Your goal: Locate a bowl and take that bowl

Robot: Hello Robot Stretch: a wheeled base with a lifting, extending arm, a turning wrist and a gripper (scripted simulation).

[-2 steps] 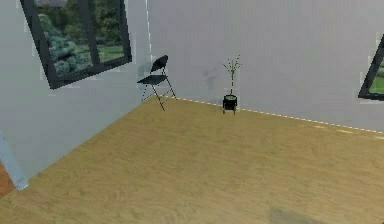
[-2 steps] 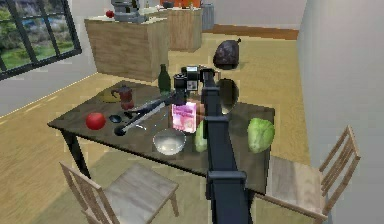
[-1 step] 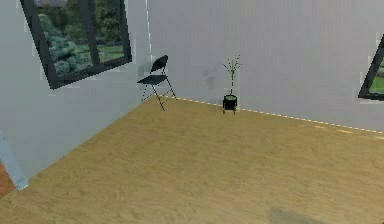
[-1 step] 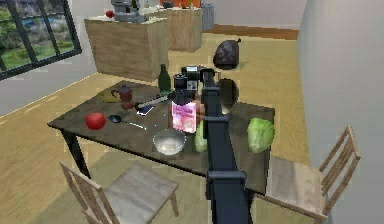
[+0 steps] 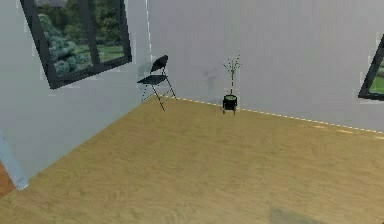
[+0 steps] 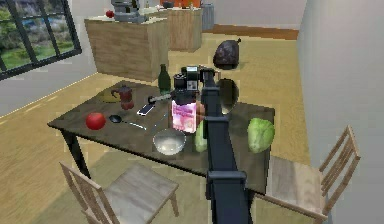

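In the arm side view, a pale round bowl [image 6: 168,143] sits near the front edge of the dark wooden table [image 6: 80,128]. The arm's dark bar rises from the bottom edge over the table. At its far end, the gripper [image 6: 183,84] is above the table's middle, farther back than the bowl. A pink box [image 6: 184,116] stands between the gripper and the bowl. I cannot tell whether the gripper holds anything, since things on the table lie at and behind it.
Also on the table: a red apple [image 6: 95,121], a dark bottle [image 6: 164,77], a coffee pot and a green lettuce [image 6: 261,134]. Wooden chairs [image 6: 115,195] [image 6: 315,180] stand at its front and right. The forward view has open wood floor, a folding chair [image 5: 157,78] and a potted plant [image 5: 231,85].
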